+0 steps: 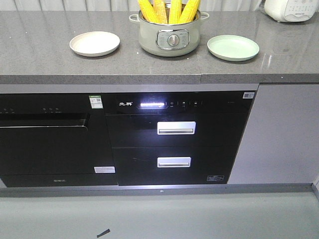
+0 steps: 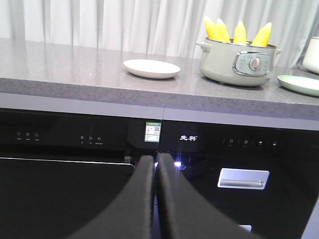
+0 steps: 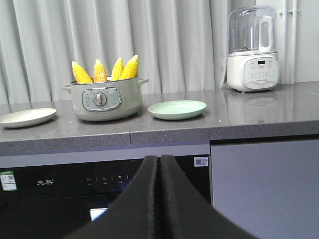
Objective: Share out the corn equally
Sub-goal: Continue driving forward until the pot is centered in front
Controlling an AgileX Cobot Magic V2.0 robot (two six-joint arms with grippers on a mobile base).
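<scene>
Several yellow corn cobs stand upright in a grey-green electric pot at the middle of the grey counter; the corn also shows in the left wrist view, and the corn in the right wrist view. A cream plate lies left of the pot and a pale green plate lies right of it. My left gripper is shut on nothing, held low before the black appliance fronts. My right gripper is shut and empty too, below the counter edge. Neither gripper appears in the front view.
Black built-in appliances with two silver drawer handles fill the cabinet front below the counter edge. A white blender stands at the counter's right end, and grey curtains hang behind it.
</scene>
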